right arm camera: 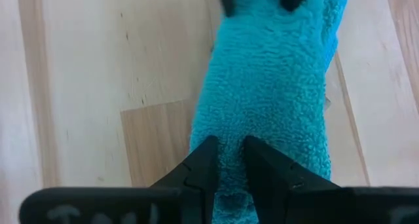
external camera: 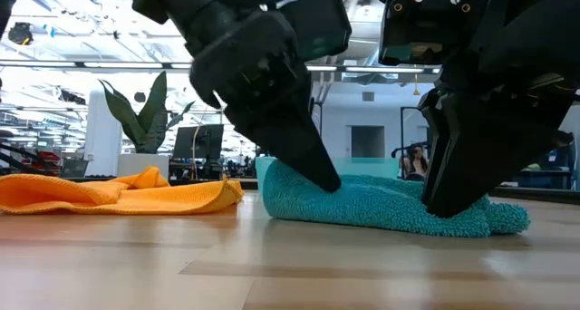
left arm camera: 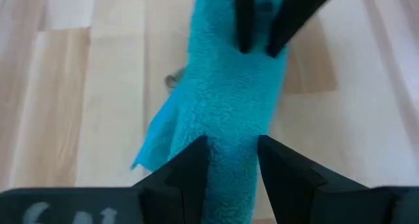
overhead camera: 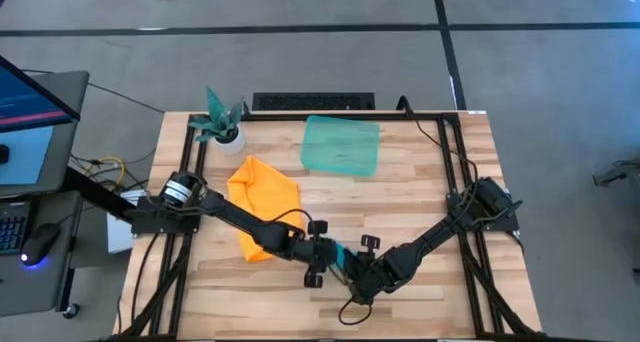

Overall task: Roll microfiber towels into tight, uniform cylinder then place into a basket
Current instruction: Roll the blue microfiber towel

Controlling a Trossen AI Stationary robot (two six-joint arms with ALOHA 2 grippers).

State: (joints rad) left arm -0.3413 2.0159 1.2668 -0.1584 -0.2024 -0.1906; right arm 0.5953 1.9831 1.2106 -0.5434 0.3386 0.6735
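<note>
The turquoise towel lies rolled into a thick, flattish bundle on the table near its front edge; it also shows in the low view. My left gripper is shut on the bundle's left end and my right gripper on its right end. The orange towel lies crumpled on the table to the left. The teal-green basket stands empty at the far middle. My left gripper pinches the turquoise roll's left end between its two fingers. It comes slanting down from above and from the left, and the fingers lie along the roll. The roll rests on the table. My right gripper pinches the roll's right end between its two fingers, which stand close together. It comes slanting down from above and from the right. The fingers lie along the roll, which stays on the table.
A small white pot with a teal plant stands at the far left corner. A dark keyboard-like bar lies behind the far edge. Bare wood lies in front of the roll and on the table's right half.
</note>
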